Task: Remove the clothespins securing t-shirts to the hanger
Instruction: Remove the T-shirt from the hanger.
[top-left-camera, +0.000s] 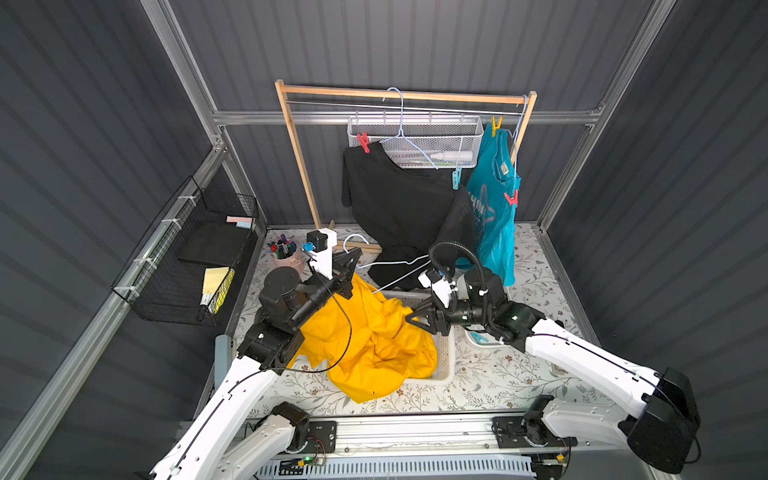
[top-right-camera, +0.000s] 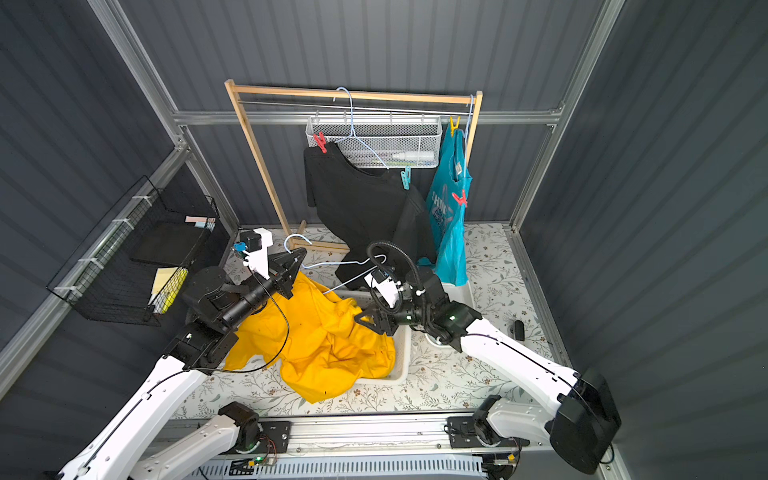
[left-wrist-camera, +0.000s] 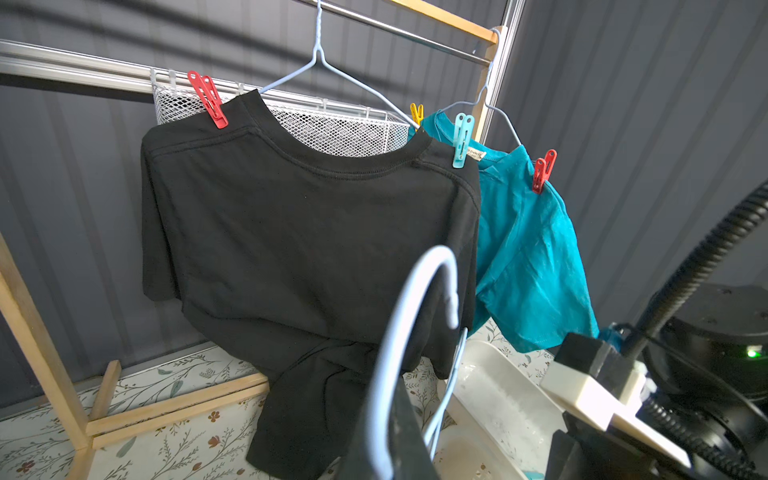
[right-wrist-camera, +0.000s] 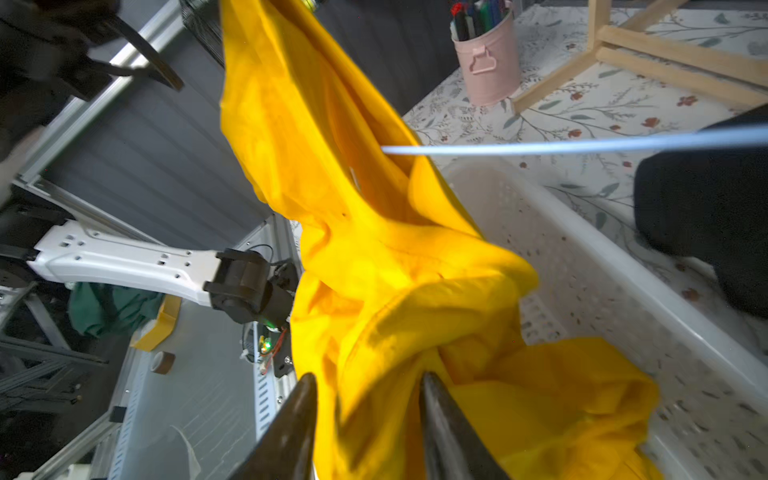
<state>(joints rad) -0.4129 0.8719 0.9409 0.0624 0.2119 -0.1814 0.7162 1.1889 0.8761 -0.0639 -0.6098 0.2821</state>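
Observation:
The mustard-yellow t-shirt (top-left-camera: 374, 340) (right-wrist-camera: 374, 249) lies crumpled over a white laundry basket (top-left-camera: 444, 365). My right gripper (top-left-camera: 409, 316) (right-wrist-camera: 368, 380) is open, a fold of the shirt loose between its fingers. My left gripper (top-left-camera: 353, 255) (left-wrist-camera: 392, 399) is shut on a light-blue hanger (top-left-camera: 390, 266) (left-wrist-camera: 415, 299) with the shirt still partly on it. On the rack hang the black t-shirt (top-left-camera: 399, 199) with a red clothespin (left-wrist-camera: 208, 99) and a teal one (left-wrist-camera: 462, 139), and the teal t-shirt (top-left-camera: 494, 208) with a yellow clothespin (left-wrist-camera: 416, 114) and a red one (left-wrist-camera: 543, 171).
The wooden rack (top-left-camera: 291, 153) stands at the back with a white mesh basket (top-left-camera: 415, 141) behind it. A pink cup of pens (top-left-camera: 286, 253) stands near the left arm. A white tray (top-left-camera: 471, 341) under the right arm holds a teal clothespin (top-left-camera: 480, 338). A black wire basket (top-left-camera: 187, 257) hangs on the left wall.

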